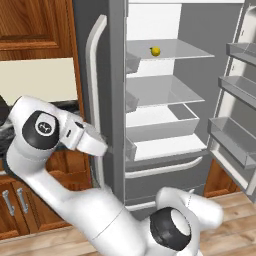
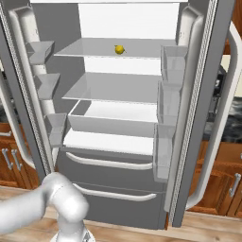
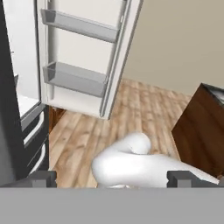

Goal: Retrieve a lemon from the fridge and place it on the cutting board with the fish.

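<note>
On the top glass shelf (image 2: 94, 47) of the open grey fridge (image 2: 113, 179) sits the small yellow lemon (image 2: 119, 49); the fingers (image 3: 43, 178) stand wide apart, empty.

The fridge (image 2: 118, 142) top is cut off by the frame's upper edge. The lemon (image 2: 119, 49) is small but shows its dark tip. The right door (image 1: 240, 115) runs past the frame's right edge.

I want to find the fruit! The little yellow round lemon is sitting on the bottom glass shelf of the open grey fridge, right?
Not quite. The little yellow round lemon sits on the top glass shelf of the open grey fridge, not the bottom one. The right base view shows it clearly.
</note>
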